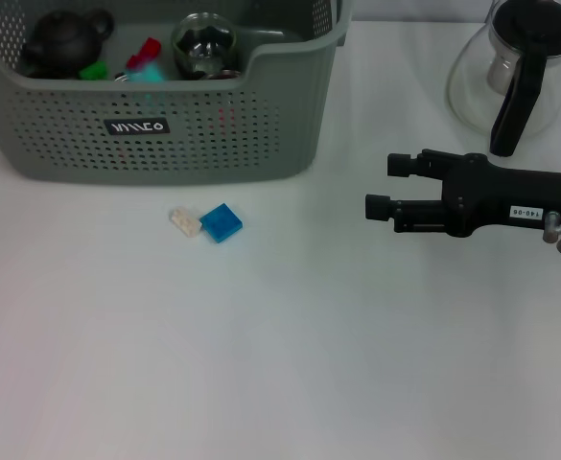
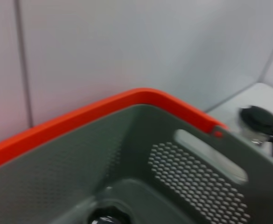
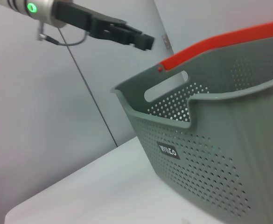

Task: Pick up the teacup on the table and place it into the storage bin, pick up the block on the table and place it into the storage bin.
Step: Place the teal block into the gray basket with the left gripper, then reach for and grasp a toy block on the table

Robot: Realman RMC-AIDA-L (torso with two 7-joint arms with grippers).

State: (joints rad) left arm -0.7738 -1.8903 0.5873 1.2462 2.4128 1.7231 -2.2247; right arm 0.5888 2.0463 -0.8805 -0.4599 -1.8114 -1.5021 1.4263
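The head camera looked down and forward on the table (image 1: 290, 364) from above, with the bin (image 1: 165, 134) at its far left. The left wrist camera sat close over the bin (image 2: 127, 154), facing down into it and toward the wall (image 2: 127, 46) behind. The right wrist camera looked from low, near the tabletop, up and across at the bin's (image 3: 206, 158) labelled front. All three views shared the bin.

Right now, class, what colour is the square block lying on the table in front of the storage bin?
Blue: the square block shows best in the head view, beside a small cream piece.
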